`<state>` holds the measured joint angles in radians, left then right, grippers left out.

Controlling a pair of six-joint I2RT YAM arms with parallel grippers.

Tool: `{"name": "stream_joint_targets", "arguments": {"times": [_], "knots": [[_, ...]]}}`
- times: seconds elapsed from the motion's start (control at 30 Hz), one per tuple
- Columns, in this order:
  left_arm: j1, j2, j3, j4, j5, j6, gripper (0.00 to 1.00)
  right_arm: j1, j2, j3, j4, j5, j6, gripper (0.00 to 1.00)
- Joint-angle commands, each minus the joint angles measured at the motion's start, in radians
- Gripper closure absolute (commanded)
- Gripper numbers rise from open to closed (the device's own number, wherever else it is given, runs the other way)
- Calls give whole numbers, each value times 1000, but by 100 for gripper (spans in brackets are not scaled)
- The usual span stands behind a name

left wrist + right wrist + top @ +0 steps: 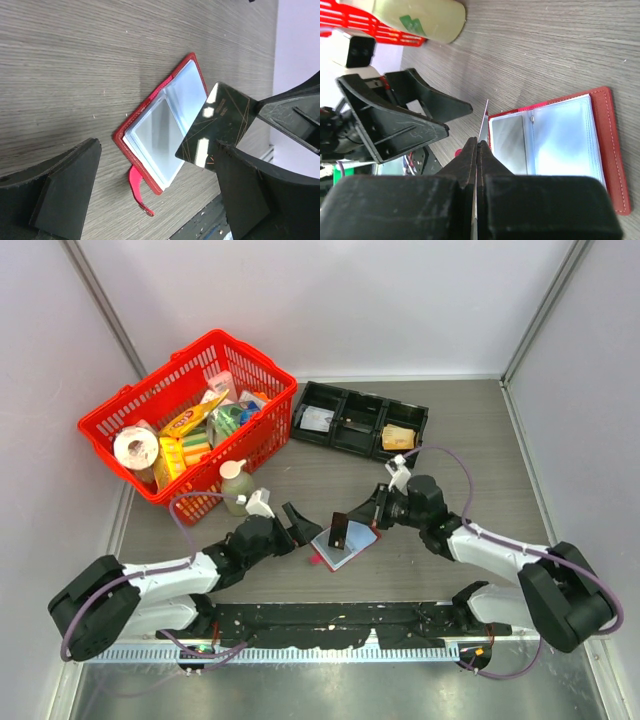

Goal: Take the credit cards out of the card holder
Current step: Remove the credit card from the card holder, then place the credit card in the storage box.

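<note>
Bright, even light falls from overhead, leaving only faint, soft shadows on the grey surface (470,440). The clear sleeves of the card holder (160,135) glare pale blue, and the dark card (220,125) throws back white patches. Close to its own lens, the right hand (477,146) looks soft and blurred. The wall (295,45) washes out.

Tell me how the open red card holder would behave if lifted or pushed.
Probably floppy: the card holder lies open, clear sleeves hinged at the spine, so a lifted cover would likely sag. It looks thin and light, so a push should slide it on the table, not tip it.
</note>
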<state>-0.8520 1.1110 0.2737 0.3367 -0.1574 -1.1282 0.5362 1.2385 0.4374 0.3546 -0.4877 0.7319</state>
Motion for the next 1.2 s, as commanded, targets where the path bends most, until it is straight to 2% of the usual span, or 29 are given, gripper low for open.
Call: {"name": "stream_joint_targets", "arguments": {"times": [0.0,0.23,0.5,0.7,0.8,0.9,1.1,1.17], "knots": [[4,44,-60,393,39,-42,2,-2,-94,-77,214,93,165,99],[4,138,-84,665,107,-84,1,-4,-235,-175,339,167,262,99],[4,179,-19,719,185,-100,3,-1,-290,-210,409,193,313,99],[4,248,13,797,214,-156,12,-1,-286,-223,454,190,331,99],[4,291,9,867,220,-183,24,-1,-275,-227,469,187,337,99],[4,331,-7,958,219,-209,41,-1,-269,-233,478,178,337,99],[4,372,-33,1024,226,-214,85,-2,-255,-221,445,124,299,99],[4,366,-47,1035,220,-200,98,-4,-270,-203,369,109,255,89]]}}
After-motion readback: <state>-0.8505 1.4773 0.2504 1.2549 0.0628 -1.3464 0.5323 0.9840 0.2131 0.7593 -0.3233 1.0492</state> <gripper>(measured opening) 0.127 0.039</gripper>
